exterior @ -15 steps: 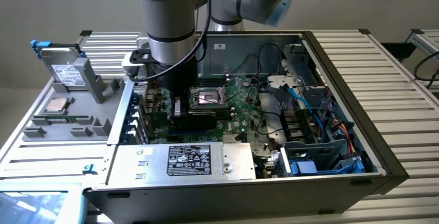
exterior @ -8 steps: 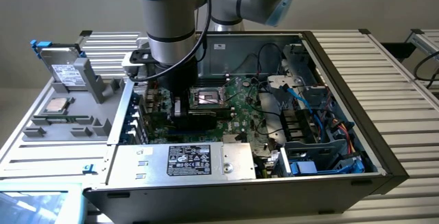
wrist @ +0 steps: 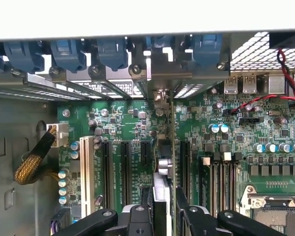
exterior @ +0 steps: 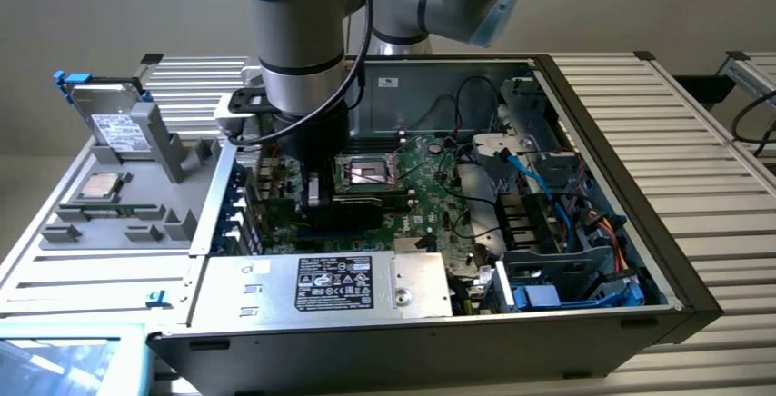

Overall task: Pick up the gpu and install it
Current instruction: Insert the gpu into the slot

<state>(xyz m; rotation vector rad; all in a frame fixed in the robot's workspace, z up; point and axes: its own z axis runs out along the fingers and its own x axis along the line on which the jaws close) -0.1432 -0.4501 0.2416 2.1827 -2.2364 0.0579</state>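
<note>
here, gripper (wrist: 160, 209) clamped on gpu (wrist: 163, 167), held edge-on over motherboard (wrist: 123, 123) slots, mid-frame inside computer case (exterior: 606, 96).

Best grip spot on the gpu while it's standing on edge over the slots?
Pinch the gpu across its two flat faces at the top edge, coming straight down from above. It stands upright on edge over the motherboard, as the gripper holds it.
</note>
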